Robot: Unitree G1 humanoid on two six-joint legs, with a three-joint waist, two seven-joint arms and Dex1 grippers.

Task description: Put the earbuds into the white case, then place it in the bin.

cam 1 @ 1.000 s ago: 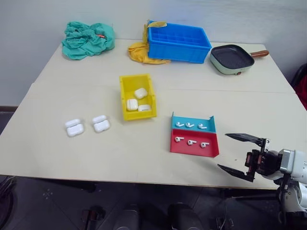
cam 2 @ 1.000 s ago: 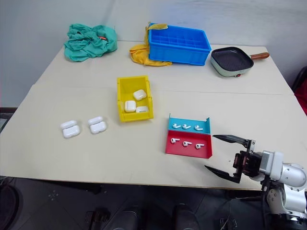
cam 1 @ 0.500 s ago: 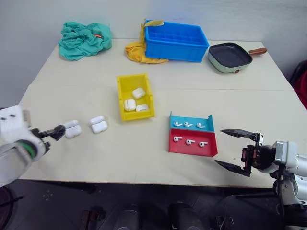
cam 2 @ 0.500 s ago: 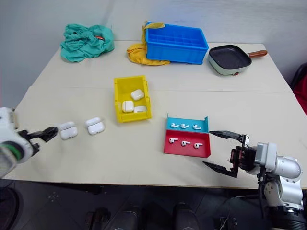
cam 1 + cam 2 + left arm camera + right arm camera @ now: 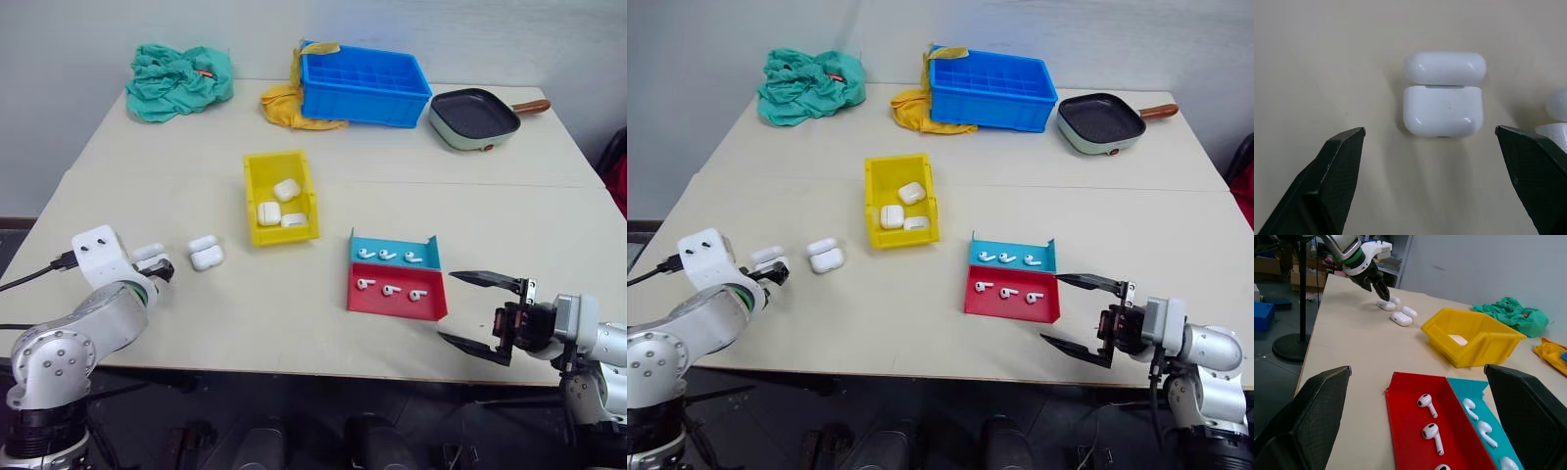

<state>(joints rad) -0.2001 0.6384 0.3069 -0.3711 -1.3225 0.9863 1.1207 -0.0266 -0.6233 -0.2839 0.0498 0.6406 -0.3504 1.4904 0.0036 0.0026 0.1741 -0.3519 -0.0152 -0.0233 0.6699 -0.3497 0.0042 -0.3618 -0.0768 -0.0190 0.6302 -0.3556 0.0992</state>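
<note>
The left gripper [image 5: 1430, 142] is held wide open just short of an open white case [image 5: 1443, 95] that lies near the tabletop's left edge, lid hinged back and flat on the tabletop [image 5: 294, 323]; a second open case [image 5: 206, 253] lies just beside it, toward the yellow bin [image 5: 281, 198], which already holds three closed cases. The step in hand is judged to be the grasp of the nearer case. It is best done with the case body, not the thin lid, centred between the jaws, so that the lid is kept free and open for loading. The neighbouring case sits close to one finger, so a straight advance is advised and a sideways sweep is to be avoided. The glossy shell is likely to slip, so a slow, square closing is called for. The right gripper [image 5: 485, 311] is held wide and empty at the tabletop's near right corner, beside the red and blue trays [image 5: 396, 278] in which six earbuds [image 5: 391, 291] lie, well placed for a pick.
</note>
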